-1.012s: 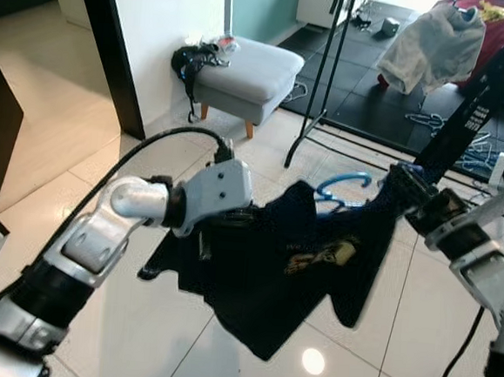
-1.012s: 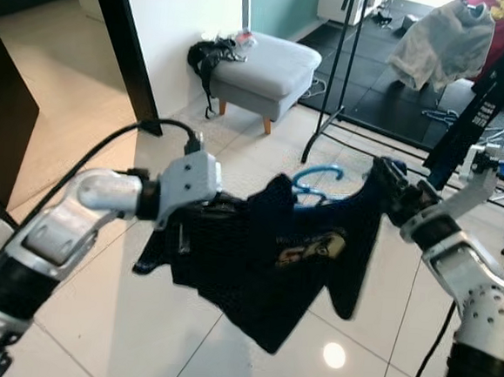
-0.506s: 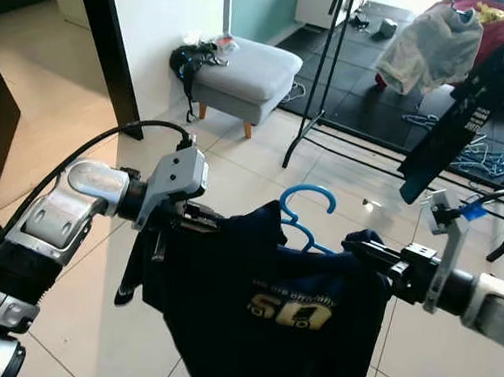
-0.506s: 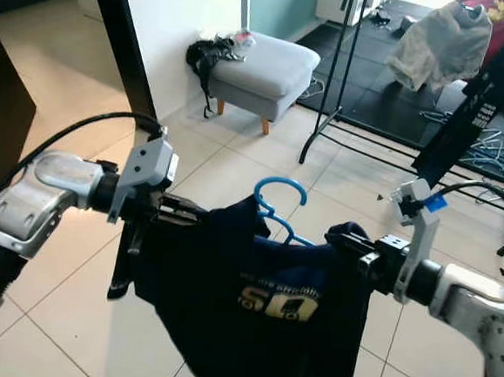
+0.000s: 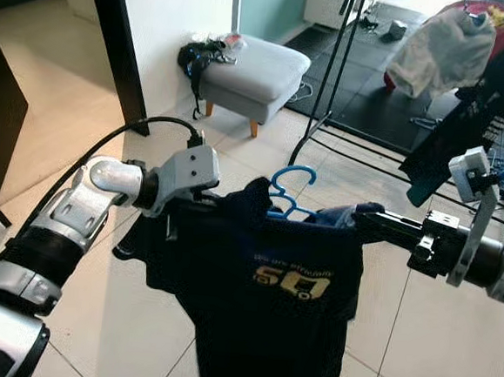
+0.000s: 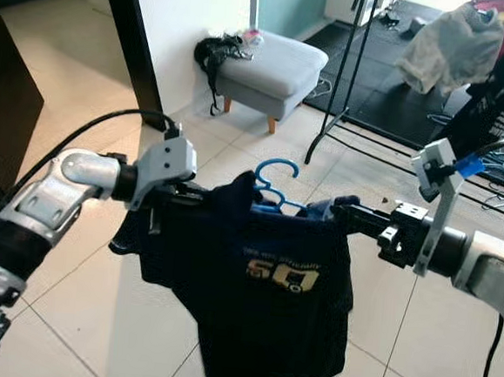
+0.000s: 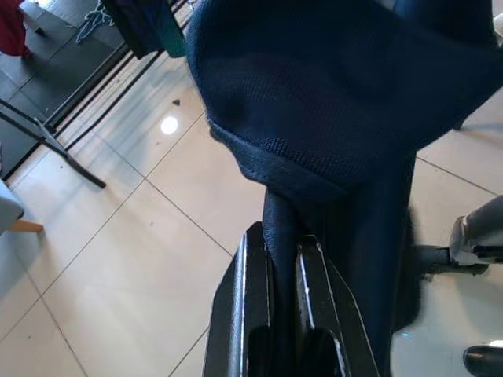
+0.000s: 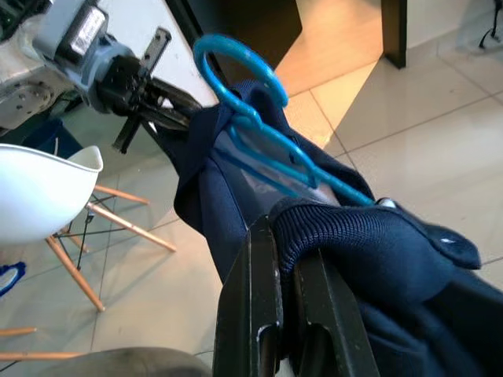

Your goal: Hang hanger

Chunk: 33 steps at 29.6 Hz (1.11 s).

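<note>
Left eye view: 2 grippers stretch a navy shirt (image 5: 269, 303) on a blue hanger (image 5: 288, 191); left gripper (image 5: 178, 220) and right gripper (image 5: 365, 222) each pinch a shoulder.

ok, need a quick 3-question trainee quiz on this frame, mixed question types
1. True or false: the blue plastic hanger sits inside the dark navy T-shirt with a gold print, its hook sticking out at the collar.
2. Which claw grips which side of that shirt? A) the left claw and the right claw each pinch one shoulder; B) both pinch the hem; C) the left claw alone holds it.
3. Fill in: behind the shirt stands a black metal ____ with garments on it.

Key: 1 true. 2 A. 3 clothes rack.
</note>
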Available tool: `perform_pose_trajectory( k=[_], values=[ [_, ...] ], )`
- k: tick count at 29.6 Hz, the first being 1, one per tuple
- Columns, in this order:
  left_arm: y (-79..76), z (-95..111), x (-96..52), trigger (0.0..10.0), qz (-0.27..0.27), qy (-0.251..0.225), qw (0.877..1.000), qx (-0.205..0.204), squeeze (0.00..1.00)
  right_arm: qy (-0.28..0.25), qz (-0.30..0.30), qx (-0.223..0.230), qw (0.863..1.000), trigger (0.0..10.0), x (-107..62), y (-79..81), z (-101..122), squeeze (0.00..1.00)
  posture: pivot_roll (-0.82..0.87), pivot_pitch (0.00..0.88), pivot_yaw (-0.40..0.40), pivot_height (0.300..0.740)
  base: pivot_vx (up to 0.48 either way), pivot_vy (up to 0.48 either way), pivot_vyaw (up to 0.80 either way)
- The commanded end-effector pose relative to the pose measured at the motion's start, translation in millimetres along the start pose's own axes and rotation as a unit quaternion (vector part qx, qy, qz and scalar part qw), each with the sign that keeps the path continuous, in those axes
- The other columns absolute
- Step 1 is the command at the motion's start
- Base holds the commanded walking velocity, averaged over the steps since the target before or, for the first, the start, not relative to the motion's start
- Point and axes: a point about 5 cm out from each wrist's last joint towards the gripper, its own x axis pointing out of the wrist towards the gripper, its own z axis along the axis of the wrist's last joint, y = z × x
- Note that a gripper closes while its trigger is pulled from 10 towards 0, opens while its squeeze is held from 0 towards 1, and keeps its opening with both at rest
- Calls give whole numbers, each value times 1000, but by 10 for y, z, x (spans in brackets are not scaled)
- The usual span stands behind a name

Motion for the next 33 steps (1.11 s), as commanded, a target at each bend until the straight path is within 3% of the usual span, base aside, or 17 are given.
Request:
perform_pose_trajectory(
  k=[1, 4, 10, 14, 17, 24, 29, 31, 33],
  values=[
    [-33, 15, 4, 10000, -9, -19, 1000, -4, 0, 8, -1, -11, 1000, 0, -7, 10, -14, 0, -42, 139, -14, 740, 0, 0, 0],
    [-58, 134, -73, 10000, -45, -80, 996, -13, 0, 44, -13, -7, 999, 0, -30, -22, -148, 0, -42, 146, -13, 740, 0, 0, 0],
    [198, 95, -291, 10000, -4, -41, 999, 26, 0, 90, -66, 4, 994, 0, -118, -158, -289, 0, -44, 153, -16, 740, 0, 0, 0],
    [188, 155, -345, 10000, -26, -63, 997, 21, 0, 90, -104, 10, 990, 0, -139, -257, -327, 0, -44, 156, -15, 740, 0, 0, 0],
    [-76, 190, -400, 10000, -151, -66, 986, 34, 0, 77, -120, 14, 990, 0, -138, -304, -324, 0, -39, 159, -14, 740, 0, 0, 0],
    [-348, 40, -363, 10000, -248, -10, 966, 68, 0, 58, -82, 3, 995, 0, -110, -218, -224, 0, -35, 159, -15, 740, 0, 0, 0],
    [-357, -16, -308, 10000, -253, -5, 965, 71, 0, 60, -76, -5, 995, 0, -127, -218, -198, 0, -40, 158, -12, 740, 0, 0, 0],
    [-296, 7, -157, 10000, -214, -15, 973, 85, 0, 64, -29, -13, 997, 0, -77, -105, -173, 0, -45, 157, -12, 740, 0, 0, 0],
    [-272, 19, -120, 10000, -199, -17, 976, 88, 0, 66, -9, -17, 998, 0, -56, -51, -170, 0, -45, 157, -12, 740, 0, 0, 0]
  ],
)
